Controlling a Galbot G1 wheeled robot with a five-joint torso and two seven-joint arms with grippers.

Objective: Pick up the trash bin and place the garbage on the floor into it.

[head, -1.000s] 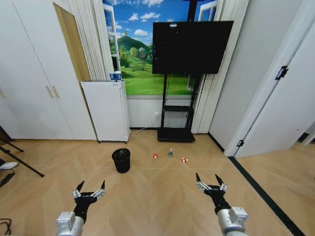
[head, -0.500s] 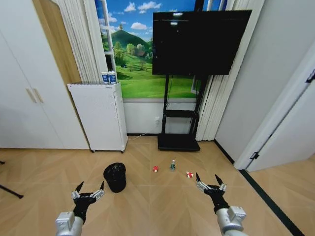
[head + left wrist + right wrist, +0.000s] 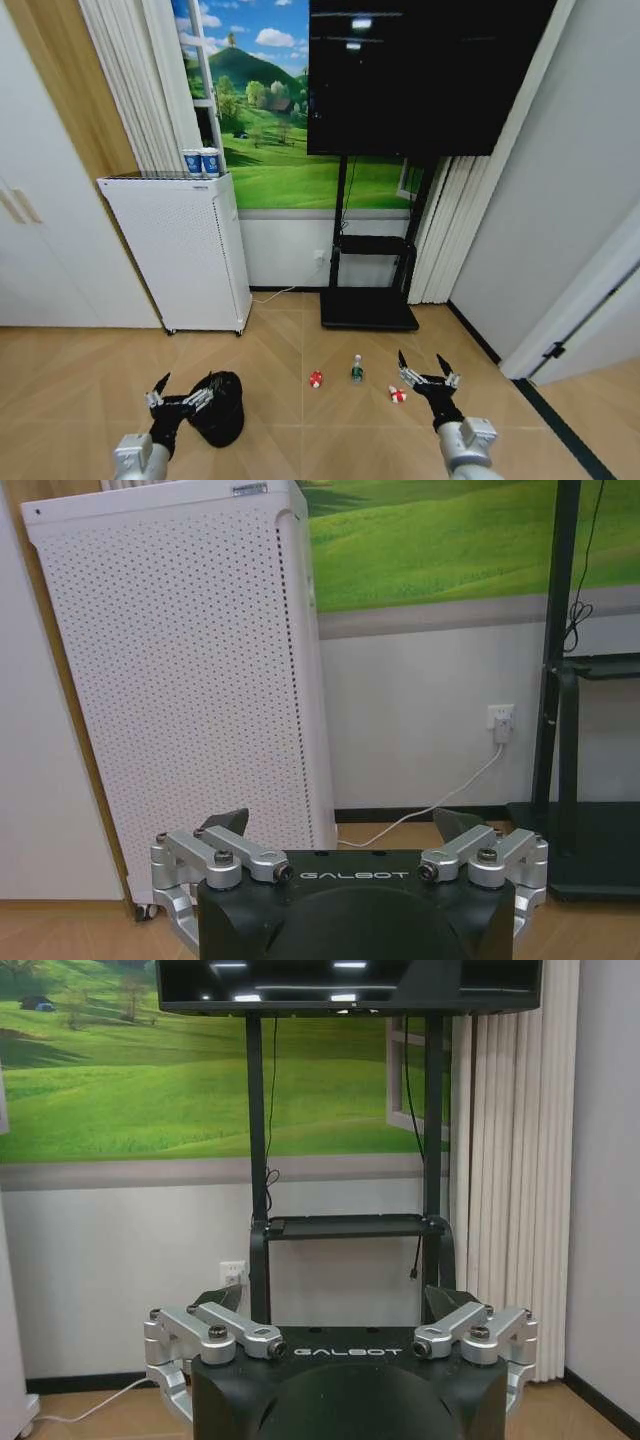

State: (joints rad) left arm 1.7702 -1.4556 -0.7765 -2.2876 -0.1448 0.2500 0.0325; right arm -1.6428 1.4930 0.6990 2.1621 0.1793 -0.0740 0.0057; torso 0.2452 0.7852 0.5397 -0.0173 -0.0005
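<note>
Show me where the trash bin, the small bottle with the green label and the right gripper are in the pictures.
trash bin (image 3: 221, 408), head view, on the black bag liner at its side.
small bottle (image 3: 356, 371), head view, on its green label.
right gripper (image 3: 428, 371), head view, midway between its open fingertips.

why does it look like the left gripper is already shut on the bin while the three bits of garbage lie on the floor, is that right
Not quite. In the head view the left gripper is open, its fingers spread in front of the trash bin and holding nothing. The rest holds: the garbage lies on the floor.
</note>
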